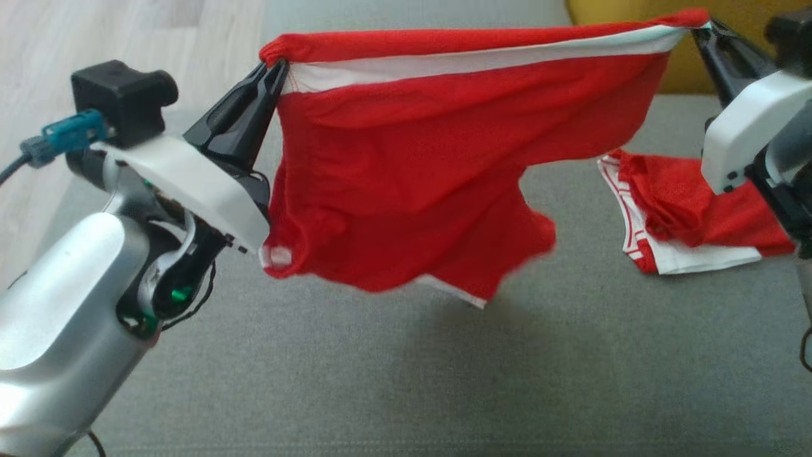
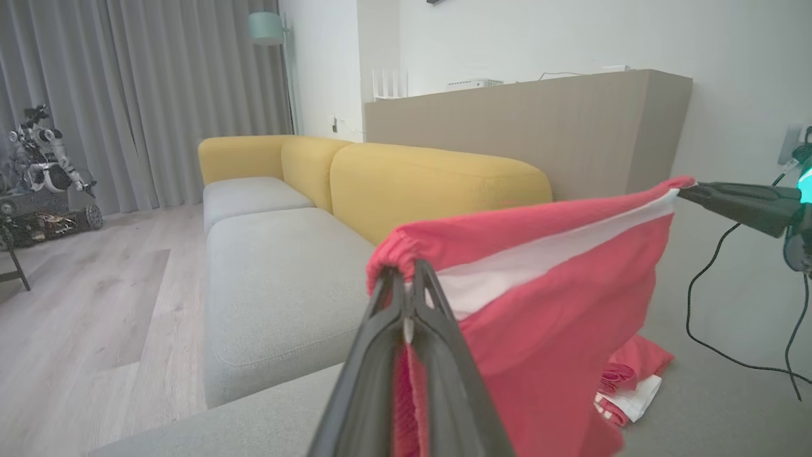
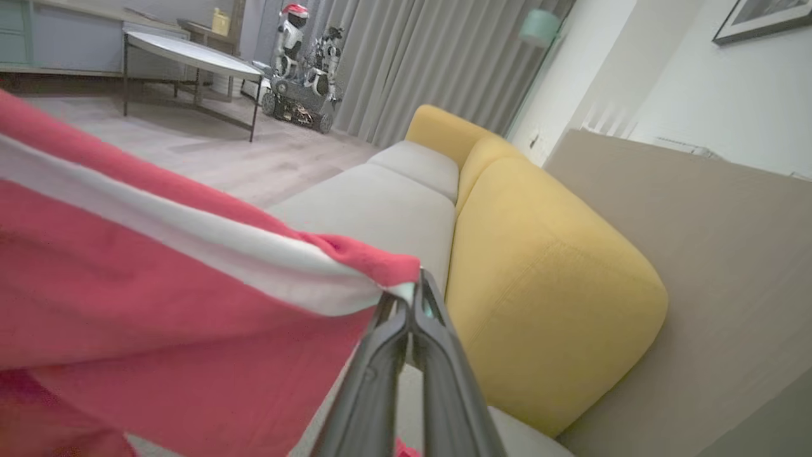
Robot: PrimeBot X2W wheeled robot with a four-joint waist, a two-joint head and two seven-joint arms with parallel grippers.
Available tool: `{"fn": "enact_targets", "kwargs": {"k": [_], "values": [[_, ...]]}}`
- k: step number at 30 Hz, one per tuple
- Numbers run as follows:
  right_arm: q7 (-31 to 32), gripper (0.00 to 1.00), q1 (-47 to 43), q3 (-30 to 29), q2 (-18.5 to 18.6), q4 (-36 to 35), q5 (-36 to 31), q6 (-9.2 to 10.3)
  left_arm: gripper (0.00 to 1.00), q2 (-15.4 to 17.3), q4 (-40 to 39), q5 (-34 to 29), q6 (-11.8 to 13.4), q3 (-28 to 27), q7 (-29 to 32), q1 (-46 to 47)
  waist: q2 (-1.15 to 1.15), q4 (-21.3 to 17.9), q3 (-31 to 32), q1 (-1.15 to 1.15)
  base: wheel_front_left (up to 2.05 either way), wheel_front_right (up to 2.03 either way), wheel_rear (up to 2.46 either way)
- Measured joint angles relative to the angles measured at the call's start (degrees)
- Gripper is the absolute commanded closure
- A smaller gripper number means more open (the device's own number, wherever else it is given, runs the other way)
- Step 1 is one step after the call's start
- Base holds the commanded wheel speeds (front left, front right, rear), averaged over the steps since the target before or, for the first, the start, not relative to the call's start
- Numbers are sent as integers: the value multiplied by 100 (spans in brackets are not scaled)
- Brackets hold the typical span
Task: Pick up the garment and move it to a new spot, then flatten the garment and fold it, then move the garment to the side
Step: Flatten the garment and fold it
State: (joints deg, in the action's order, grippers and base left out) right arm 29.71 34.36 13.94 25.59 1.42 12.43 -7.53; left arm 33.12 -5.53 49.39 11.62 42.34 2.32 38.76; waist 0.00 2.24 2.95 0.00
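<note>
The garment [image 1: 412, 158] is lifted clear — left gripper [image 1: 278, 65] pinched shut on a waistband corner, right gripper on a leg-hem corner — with flattening, folding and setting aside undone.

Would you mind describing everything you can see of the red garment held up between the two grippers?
The red garment looks like thin mesh sports fabric, with a gathered red top edge and a white band just below it. The left gripper and right gripper are each shut on one end of that edge, stretching it nearly level. The rest hangs in loose folds, white trim at the bottom, apparently clear of the grey cushion.
</note>
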Motion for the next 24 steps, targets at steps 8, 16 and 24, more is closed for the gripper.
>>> {"fn": "enact_targets", "kwargs": {"k": [8, 16, 24], "values": [[299, 100, 959, 208, -205, 123, 456, 0, 100, -259, 613, 354, -79, -391, -96, 500, 0, -33, -804, 0, 0, 0, 0], [-1092, 100, 3524, 232, -955, 1847, 527, 0, 100, -706, 2444, 85, -631, -775, -487, 2814, 0, -133, -1944, 2, 0, 0, 0], [-2855, 100, 4637, -24, -1596, 3421, 62, 0, 100, -1214, 3880, 109, -1078, -1083, -1155, 3874, 0, -175, -2684, 2, 0, 0, 0]]}}
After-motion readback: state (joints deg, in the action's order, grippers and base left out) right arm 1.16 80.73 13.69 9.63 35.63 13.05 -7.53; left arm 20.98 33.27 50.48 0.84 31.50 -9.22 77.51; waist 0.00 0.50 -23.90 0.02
